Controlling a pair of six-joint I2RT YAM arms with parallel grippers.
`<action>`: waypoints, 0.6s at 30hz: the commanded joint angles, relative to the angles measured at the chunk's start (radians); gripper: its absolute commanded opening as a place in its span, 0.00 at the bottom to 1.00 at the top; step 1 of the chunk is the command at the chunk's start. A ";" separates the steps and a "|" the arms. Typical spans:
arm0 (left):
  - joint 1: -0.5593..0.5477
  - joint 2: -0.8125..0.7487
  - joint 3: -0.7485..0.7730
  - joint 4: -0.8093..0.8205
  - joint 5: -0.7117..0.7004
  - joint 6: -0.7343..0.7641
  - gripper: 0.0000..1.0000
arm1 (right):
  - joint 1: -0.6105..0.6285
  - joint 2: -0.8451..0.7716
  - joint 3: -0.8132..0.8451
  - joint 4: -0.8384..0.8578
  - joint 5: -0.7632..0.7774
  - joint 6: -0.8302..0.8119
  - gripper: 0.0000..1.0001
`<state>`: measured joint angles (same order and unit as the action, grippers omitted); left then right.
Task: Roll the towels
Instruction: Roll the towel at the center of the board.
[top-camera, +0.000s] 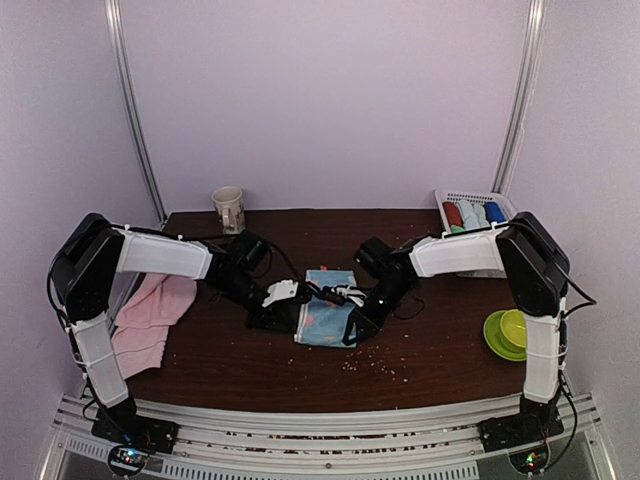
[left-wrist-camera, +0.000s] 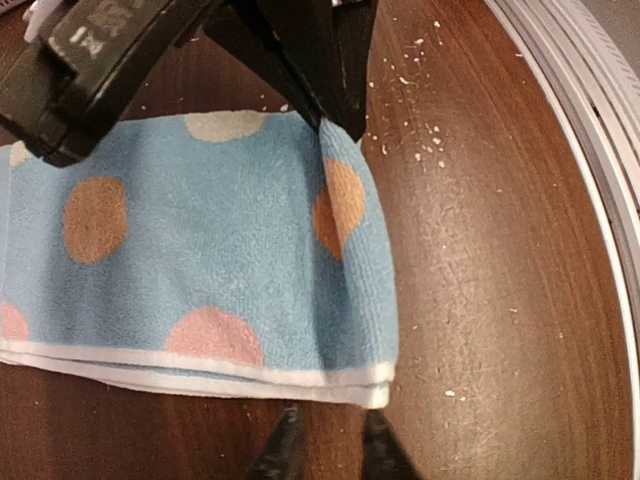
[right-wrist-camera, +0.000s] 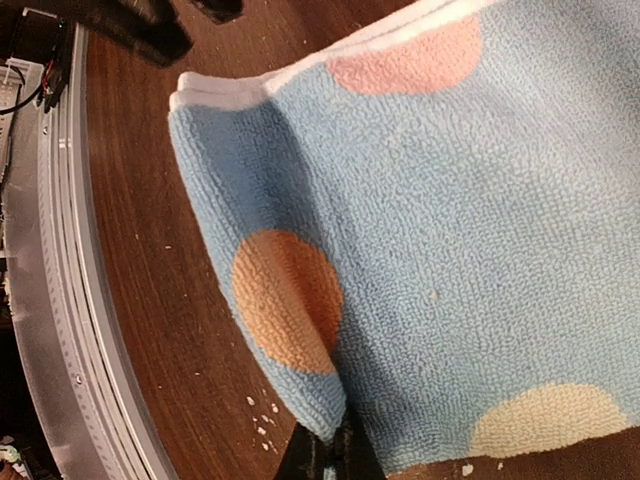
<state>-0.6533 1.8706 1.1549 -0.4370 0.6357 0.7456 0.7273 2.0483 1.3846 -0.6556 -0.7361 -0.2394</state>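
At the middle of the dark brown wooden table (top-camera: 250, 350) lies the light blue terry towel with orange, pink and cream dots (top-camera: 325, 310), folded double so that its white hems run stacked along one side. Both arms reach in to it from either side. The right gripper (right-wrist-camera: 330, 452) has its two fingers drawn tight together on the near edge of the dotted towel, beside an orange dot, and the cloth puckers a little where it is pinched; the left wrist view shows the same pinch from the opposite side. The left gripper (left-wrist-camera: 328, 442) sits low at the hemmed edge with its fingers a small way apart, bare wood showing between them and no cloth in their grasp. White crumbs (left-wrist-camera: 430, 130) are scattered on the wood near the towel. A rumpled pale pink towel (top-camera: 150, 315) lies at the table's left edge under the left arm. A cream ceramic mug (top-camera: 228, 208) stands at the back, a white slatted plastic basket (top-camera: 470, 196) holding rolled cloths sits at the back right corner, and a lime-green bowl (top-camera: 505, 333) rests at the right edge.
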 joint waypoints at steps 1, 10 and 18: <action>0.005 0.004 0.018 -0.005 0.055 -0.004 0.34 | -0.013 0.011 0.041 -0.014 -0.070 0.023 0.00; 0.004 -0.005 0.014 0.021 0.072 0.001 0.55 | -0.047 0.068 0.085 -0.029 -0.070 0.086 0.00; 0.005 0.035 0.029 0.084 0.013 -0.091 0.52 | -0.068 0.094 0.095 -0.008 -0.083 0.119 0.00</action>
<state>-0.6533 1.8771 1.1561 -0.4049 0.6594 0.7021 0.6674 2.1284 1.4536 -0.6697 -0.8108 -0.1474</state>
